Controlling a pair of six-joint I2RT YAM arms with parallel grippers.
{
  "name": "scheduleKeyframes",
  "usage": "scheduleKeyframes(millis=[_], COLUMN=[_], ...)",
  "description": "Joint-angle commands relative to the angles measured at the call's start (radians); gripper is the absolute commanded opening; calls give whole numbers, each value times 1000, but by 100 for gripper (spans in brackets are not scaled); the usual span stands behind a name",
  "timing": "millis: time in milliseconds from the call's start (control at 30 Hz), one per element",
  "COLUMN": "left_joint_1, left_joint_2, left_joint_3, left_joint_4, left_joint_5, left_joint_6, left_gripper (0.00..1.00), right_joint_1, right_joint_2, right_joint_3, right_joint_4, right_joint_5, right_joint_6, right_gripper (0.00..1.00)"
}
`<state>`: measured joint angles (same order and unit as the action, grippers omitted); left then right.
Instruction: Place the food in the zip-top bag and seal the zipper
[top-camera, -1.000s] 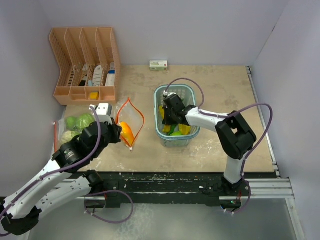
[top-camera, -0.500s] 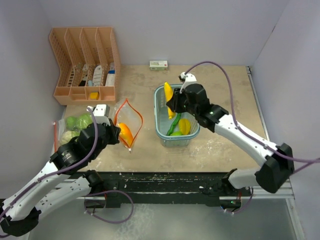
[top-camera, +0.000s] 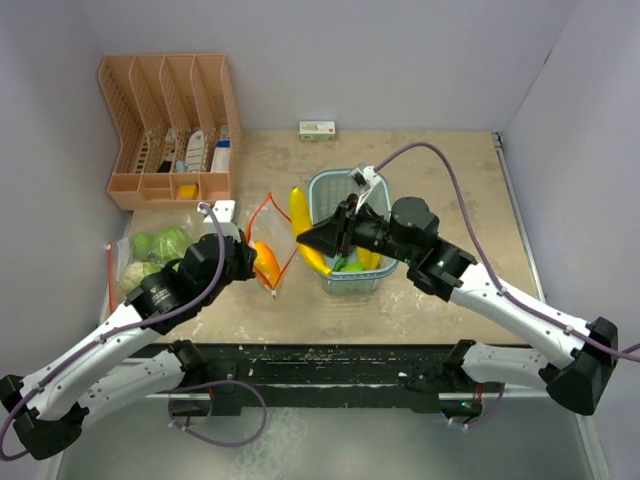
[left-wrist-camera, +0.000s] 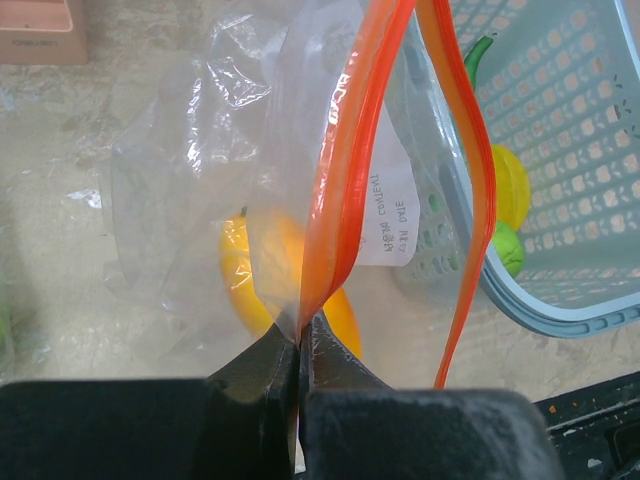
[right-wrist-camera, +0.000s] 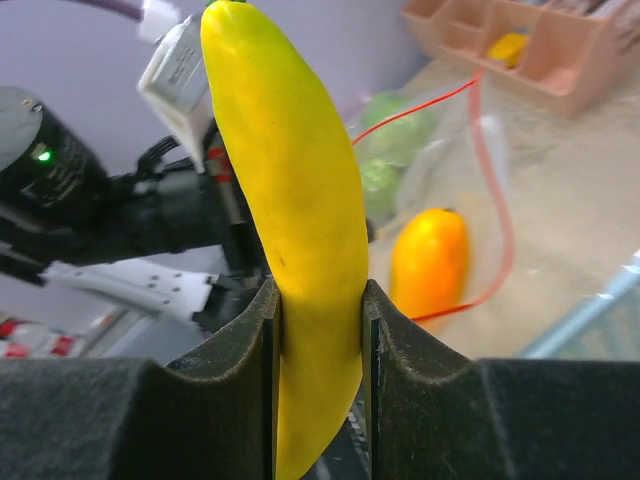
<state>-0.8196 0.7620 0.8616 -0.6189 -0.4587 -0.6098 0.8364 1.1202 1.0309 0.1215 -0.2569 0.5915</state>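
- A peach slotted organizer (top-camera: 170, 120) stands at the far left corner of the counter (top-camera: 440, 180), with small items in its compartments; their print is too small to read.
- Three pale-green vegetables (top-camera: 158, 246) lie near the counter's left edge, just beside the left arm.
- The left arm reaches forward and to the right, low over the counter. The left fingers (left-wrist-camera: 250, 375) are pinched narrow on one orange zipper edge of the zip-top bag (left-wrist-camera: 200, 170).
- The bag's mouth gapes, its two zipper strips apart. A white label (left-wrist-camera: 390, 215) on the clear film shows its print in reverse, and I cannot read it.
- An orange fruit (left-wrist-camera: 245, 270) lies inside the bag, near its bottom.
- A yellow banana (right-wrist-camera: 300, 220) is clamped upright between the right fingers (right-wrist-camera: 245, 335), in the air between bag and basket, close to the bag's mouth.
- A white-and-green box (top-camera: 317, 129) lies at the far wall; its lettering is too small to make out.
- The pale blue basket (left-wrist-camera: 570, 120) stands just right of the bag, holding a yellow fruit (left-wrist-camera: 512, 185), a green fruit (left-wrist-camera: 508, 250) and a thin green chili (left-wrist-camera: 477, 55).
- The right arm stretches leftward across the basket's near side.
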Motion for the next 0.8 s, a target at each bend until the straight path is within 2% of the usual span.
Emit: scheduleKeyframes(millis=[0, 167, 367, 500, 667, 767], left_joint_1=[-3, -2, -3, -3, -3, -2], left_joint_2=[0, -1, -1, 4, 21, 30], left_joint_3=[17, 40, 46, 37, 63, 88], left_joint_4=[92, 97, 104, 128, 145, 149], left_joint_5=[21, 36, 46, 60, 72, 77], left_joint_6=[-8, -2, 2, 3, 24, 37], left_gripper=[0, 0, 0, 0, 0, 0], right_joint_1=[41, 64, 105, 115, 146, 150], right_joint_2=[44, 154, 267, 314, 391, 411], right_joint_3=[-111, -136, -83, -57, 81, 97], right_joint_4=[338, 459, 486, 395, 117, 77], right_joint_5=[-54, 26, 85, 160, 278, 320], right_joint_6=[226, 303, 336, 359, 295, 296], right_gripper=[0, 0, 0, 0, 0, 6])
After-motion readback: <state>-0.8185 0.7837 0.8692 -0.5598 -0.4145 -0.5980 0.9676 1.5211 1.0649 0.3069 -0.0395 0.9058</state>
